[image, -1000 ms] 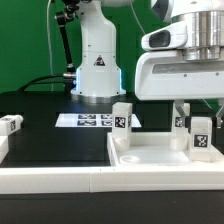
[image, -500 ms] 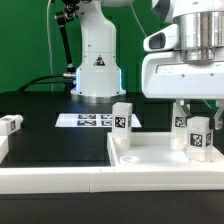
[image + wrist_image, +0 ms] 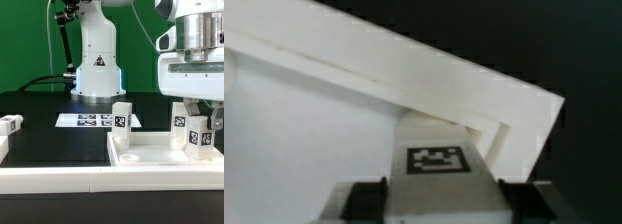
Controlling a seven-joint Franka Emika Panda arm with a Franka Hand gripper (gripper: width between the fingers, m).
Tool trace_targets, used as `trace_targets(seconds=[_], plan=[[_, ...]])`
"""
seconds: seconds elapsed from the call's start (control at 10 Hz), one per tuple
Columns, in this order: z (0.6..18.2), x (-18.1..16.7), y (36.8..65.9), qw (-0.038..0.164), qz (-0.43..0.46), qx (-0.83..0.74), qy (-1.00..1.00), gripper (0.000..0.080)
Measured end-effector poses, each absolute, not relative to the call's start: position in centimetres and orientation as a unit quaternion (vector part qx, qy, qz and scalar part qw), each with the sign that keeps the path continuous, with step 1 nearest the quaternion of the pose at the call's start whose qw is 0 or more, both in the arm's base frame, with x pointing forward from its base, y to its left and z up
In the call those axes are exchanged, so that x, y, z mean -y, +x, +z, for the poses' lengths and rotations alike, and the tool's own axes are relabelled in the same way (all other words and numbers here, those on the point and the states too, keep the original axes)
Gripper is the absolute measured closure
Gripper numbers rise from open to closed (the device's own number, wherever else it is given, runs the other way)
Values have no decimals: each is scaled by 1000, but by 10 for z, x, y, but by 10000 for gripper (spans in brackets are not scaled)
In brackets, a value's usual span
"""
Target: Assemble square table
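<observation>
Square table (image 3: 150,155) lies white and rim-up at the front of the black table (image 3: 40,130), where we see the claw (image 3: 198,125) pinching an upright tagged leg (image 3: 200,140) at its three o'clock corner, another leg (image 3: 122,118) at eleven o'clock.

Black counter (image 3: 45,135). Square table slab (image 3: 150,157) lies flat on it, near edge against the white border wall (image 3: 60,183). Marker board (image 3: 88,120) lies behind the slab. One loose leg (image 3: 9,125) lies well apart from the slab.
</observation>
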State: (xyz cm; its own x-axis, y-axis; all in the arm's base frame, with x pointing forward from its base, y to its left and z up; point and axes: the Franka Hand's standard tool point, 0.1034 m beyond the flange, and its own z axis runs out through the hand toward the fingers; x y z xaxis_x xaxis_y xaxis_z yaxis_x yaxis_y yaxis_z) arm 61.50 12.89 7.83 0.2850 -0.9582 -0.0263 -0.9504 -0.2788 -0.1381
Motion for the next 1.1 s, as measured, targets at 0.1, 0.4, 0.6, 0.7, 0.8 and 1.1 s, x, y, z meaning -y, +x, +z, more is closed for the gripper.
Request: trace_targets(seconds=[0.1, 0.4, 0.6, 0.7, 0.8, 1.1], plan=[[78, -130, 615, 65, -29, -614, -786, 509], [78, -130, 615, 65, -31, -588, -806, 428], [77, -130, 615, 60, -36, -529, -846, 180], [77, -130, 614, 58, -38, -485, -872, 180], [77, -130, 614, 56, -41, -446, -892, 159], [78, -130, 616, 47, -51, -300, -951, 151]])
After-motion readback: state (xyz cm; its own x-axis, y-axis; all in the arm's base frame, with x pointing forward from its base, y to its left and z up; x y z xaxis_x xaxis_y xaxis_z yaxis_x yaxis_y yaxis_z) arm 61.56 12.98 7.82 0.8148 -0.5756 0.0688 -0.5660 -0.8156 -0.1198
